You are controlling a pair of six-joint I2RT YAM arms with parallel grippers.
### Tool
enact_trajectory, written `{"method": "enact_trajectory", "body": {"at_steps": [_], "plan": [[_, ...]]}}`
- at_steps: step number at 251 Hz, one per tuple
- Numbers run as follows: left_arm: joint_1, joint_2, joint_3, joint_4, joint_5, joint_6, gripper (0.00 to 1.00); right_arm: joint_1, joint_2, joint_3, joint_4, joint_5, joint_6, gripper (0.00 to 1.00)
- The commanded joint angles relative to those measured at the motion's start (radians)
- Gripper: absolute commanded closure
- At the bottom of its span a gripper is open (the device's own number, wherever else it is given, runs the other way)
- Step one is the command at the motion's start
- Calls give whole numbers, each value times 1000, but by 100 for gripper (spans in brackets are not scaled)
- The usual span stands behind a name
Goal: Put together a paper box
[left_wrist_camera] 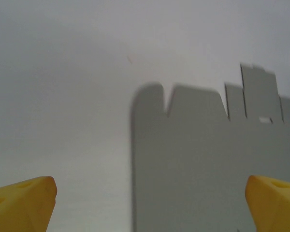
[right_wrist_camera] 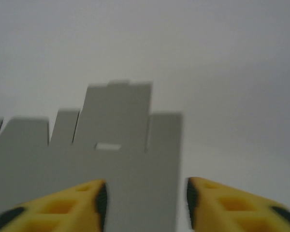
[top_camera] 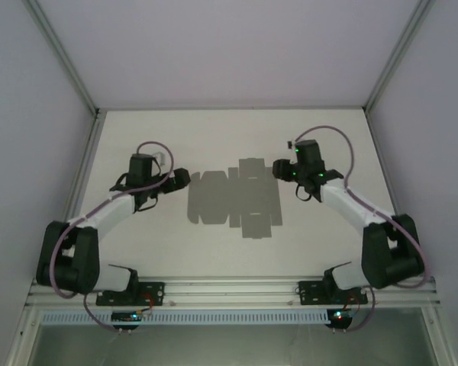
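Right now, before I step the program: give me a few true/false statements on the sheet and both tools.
1. The paper box is a flat, unfolded sheet lying on the table. True.
2. The left tool is shut. False: its fingers stand wide apart.
3. Both tools sit at the same end of the sheet. False: the left tool is at its left end and the right tool is at its right end.
4. The sheet has a small rectangular slot cut in it. True.
5. The right tool's fingers are pressed together. False: a gap shows between them, with the sheet's edge visible through it.
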Motion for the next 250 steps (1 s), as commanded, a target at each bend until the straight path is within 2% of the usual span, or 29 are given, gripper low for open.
{"method": "enact_trajectory", "body": {"at_steps": [1, 25, 45, 62, 103, 206, 250], "plan": [[-26, 59, 42, -64, 147, -55, 0, 14, 114, 40, -150, -118, 76, 69], [-32, 104, 56, -64, 156, -58, 1, 15, 196, 62, -118, -120, 70, 75], [-34, 136, 70, -71, 157, -53, 0, 16, 272, 80, -137, -141, 97, 86], [-35, 154, 88, -87, 151, -42, 0, 3, 320, 80, -138, -114, 122, 89], [-36, 186, 101, -75, 186, -32, 0, -5, 388, 66, -199, -4, 162, 93], [-37, 319, 103, 49, 421, -93, 0, -7, 412, 14, -178, -36, 184, 96], [-37, 351, 94, 205, 559, -169, 1, -4, 421, 11, -173, -43, 175, 97]]}}
